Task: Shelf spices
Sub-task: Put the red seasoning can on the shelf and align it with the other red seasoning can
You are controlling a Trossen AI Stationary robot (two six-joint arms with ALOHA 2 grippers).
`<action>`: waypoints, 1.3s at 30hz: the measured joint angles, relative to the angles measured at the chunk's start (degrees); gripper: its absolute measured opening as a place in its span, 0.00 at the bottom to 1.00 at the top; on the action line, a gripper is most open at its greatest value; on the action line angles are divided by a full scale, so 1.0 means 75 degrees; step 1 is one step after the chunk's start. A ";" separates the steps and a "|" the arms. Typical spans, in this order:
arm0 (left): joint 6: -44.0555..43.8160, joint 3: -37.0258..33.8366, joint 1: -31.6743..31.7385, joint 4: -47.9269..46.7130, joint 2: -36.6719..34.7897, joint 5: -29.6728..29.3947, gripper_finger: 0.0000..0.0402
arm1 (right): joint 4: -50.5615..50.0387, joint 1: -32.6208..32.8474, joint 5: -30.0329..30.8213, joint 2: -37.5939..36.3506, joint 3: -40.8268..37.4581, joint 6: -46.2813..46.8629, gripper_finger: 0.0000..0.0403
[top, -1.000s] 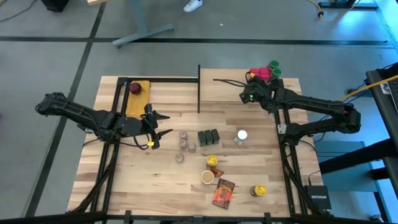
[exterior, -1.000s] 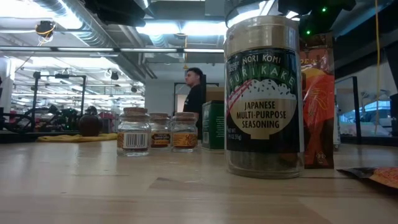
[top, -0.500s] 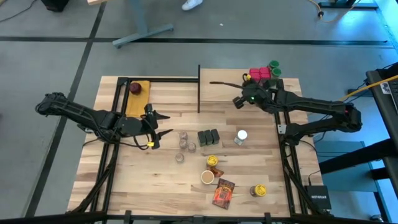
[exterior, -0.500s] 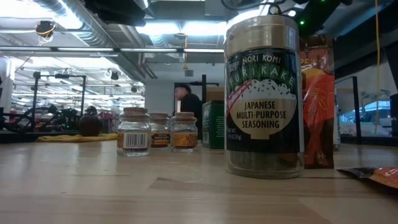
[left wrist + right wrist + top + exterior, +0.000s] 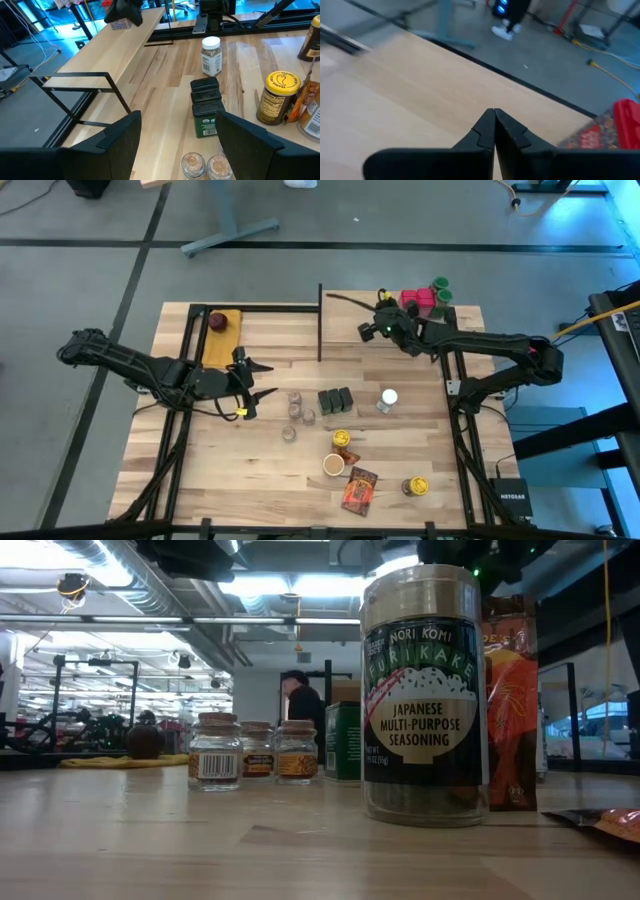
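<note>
The right end effector (image 5: 379, 298), fingers together and empty, has swung back across the shelf (image 5: 350, 320); the left end effector (image 5: 262, 380) waits with fingers apart.

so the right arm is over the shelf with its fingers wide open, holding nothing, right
Not quite: the right arm's fingers are shut, pressed together, as the right wrist view shows. The rest holds: they are over the shelf and hold nothing.
</note>
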 joint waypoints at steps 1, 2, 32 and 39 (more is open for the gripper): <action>-0.0002 0.0000 -0.0011 -0.0007 0.0000 0.0001 0.62 | -0.0099 -0.0075 0.0008 0.0042 0.0000 0.0012 0.02; 0.0001 0.0000 -0.0011 -0.0012 0.0000 0.0001 0.62 | -0.0156 -0.0129 0.0002 0.0064 0.0000 0.0043 0.02; 0.0027 0.0000 -0.0011 -0.0017 0.0000 0.0001 0.62 | -0.1049 -0.0765 0.1004 0.0073 0.0000 0.0034 0.02; 0.0027 0.0000 -0.0011 -0.0017 0.0000 0.0001 0.62 | -0.1032 -0.0756 0.0978 0.0073 -0.0002 0.0014 0.02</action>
